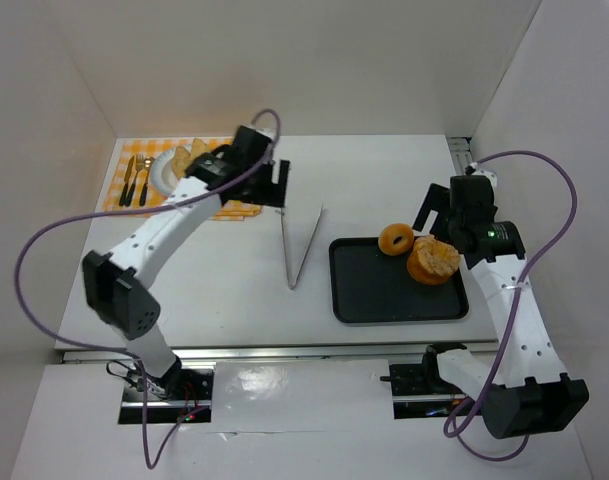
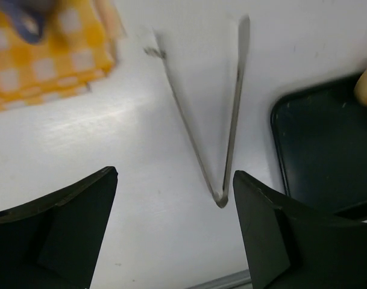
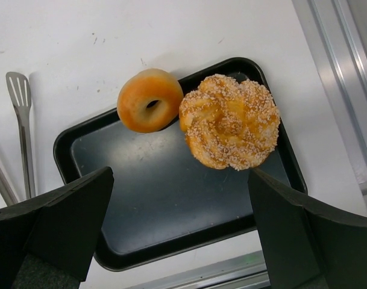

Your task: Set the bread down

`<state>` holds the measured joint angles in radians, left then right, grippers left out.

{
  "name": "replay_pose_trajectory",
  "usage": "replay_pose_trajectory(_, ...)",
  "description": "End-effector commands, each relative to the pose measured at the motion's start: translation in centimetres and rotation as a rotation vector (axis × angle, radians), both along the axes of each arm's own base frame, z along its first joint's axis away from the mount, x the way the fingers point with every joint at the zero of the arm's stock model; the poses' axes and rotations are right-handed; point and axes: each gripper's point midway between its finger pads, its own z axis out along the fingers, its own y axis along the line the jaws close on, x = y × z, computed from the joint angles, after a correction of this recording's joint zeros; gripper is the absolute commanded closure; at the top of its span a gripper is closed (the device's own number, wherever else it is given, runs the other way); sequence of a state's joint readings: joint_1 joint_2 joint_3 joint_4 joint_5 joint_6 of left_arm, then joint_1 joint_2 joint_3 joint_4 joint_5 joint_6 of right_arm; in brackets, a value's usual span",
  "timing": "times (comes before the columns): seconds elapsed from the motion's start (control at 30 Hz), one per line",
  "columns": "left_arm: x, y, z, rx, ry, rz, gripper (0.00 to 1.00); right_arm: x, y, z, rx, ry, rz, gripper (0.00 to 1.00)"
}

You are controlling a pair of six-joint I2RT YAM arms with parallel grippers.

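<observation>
Two breads lie at the back of a black tray [image 1: 384, 292] [image 3: 171, 180]: a smooth ring bread [image 1: 395, 239] [image 3: 150, 100] and a round sesame bread [image 1: 433, 261] [image 3: 229, 129]. More bread [image 1: 191, 156] sits on a white plate [image 1: 162, 172] at the far left. My right gripper [image 1: 436, 215] [image 3: 180, 173] hovers open above the tray's back right part, holding nothing. Over the table left of the tray, my left gripper [image 1: 274, 185] [image 2: 175, 174] is open and empty. Metal tongs [image 1: 299, 245] [image 2: 222, 120] lie flat just beyond it, apart from its fingers.
A yellow checked cloth [image 1: 124, 170] [image 2: 44, 54] lies under the plate, with cutlery [image 1: 134, 182] on it. White walls close in the table on the left, back and right. A metal rail [image 3: 340, 90] runs along the right side. The tray's corner [image 2: 328, 138] shows in the left wrist view.
</observation>
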<state>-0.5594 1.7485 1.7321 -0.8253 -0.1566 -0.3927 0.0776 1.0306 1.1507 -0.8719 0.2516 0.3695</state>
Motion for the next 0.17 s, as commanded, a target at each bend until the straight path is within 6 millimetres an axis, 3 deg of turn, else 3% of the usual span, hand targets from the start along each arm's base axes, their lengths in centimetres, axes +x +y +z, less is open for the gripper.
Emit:
replay_pose_trajectory(0.0, 1.7, 5.7, 7.8, -0.051, -0.208, 0.094, 0.09, 0.8, 0.5, 0.3, 0.028, -0.036, 0.008, 0.0)
replay_pose_trajectory(0.13, 2.1, 8.0, 8.3, -0.191, -0.19, 0.127, 0.09, 0.5, 0.8, -1.4, 0.038, 0.009, 0.02, 0.0)
